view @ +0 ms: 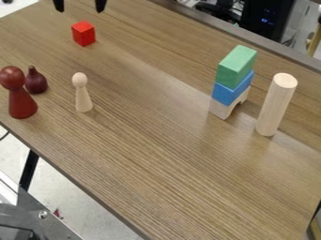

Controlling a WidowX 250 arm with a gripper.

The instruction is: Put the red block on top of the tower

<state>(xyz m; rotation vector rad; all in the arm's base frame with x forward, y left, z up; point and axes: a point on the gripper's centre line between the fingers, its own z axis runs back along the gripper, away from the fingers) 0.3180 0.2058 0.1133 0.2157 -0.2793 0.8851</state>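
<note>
Right of the green, blue and pale block tower (233, 89) stands a pale wooden cylinder (276, 105); left, three turned figures (22, 104). The black gripper (80, 9) hangs far left, jaws spread, near the red cubic block (83, 34).

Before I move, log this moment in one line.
tool open, near red block | red block on table, ungripped | tower: green block over blue block over pale arch | placement pending

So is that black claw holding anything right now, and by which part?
Nothing: its black fingers stand apart with nothing between their tips, and the red block sits on the tabletop.
</note>
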